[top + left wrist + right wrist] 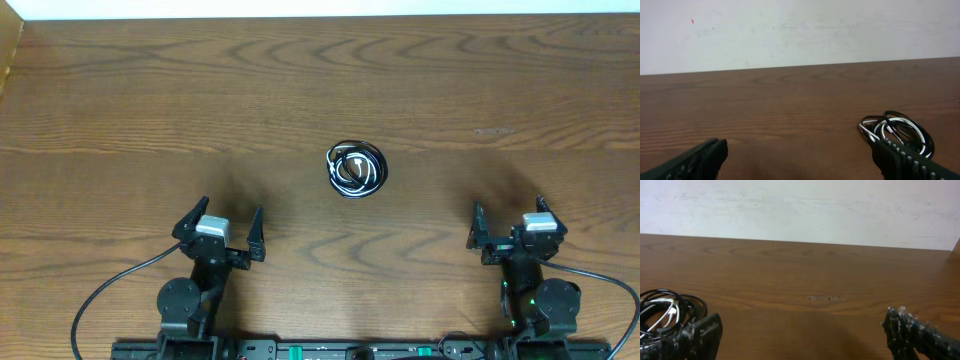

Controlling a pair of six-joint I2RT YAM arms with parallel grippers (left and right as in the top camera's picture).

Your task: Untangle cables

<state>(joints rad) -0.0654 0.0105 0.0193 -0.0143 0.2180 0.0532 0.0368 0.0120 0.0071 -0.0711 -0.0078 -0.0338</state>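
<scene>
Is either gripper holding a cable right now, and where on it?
Nothing is held. The left gripper and right gripper are both open, apart from the cables, which lie coiled on the table ahead of them.

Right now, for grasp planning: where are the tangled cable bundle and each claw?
Coiled bundle of thin black and white cables (356,170), overhead view, middle of the coil.
Left black two-finger claw (231,207), overhead view, midway between fingertips.
Right black two-finger claw (508,204), overhead view, midway between fingertips.
</scene>
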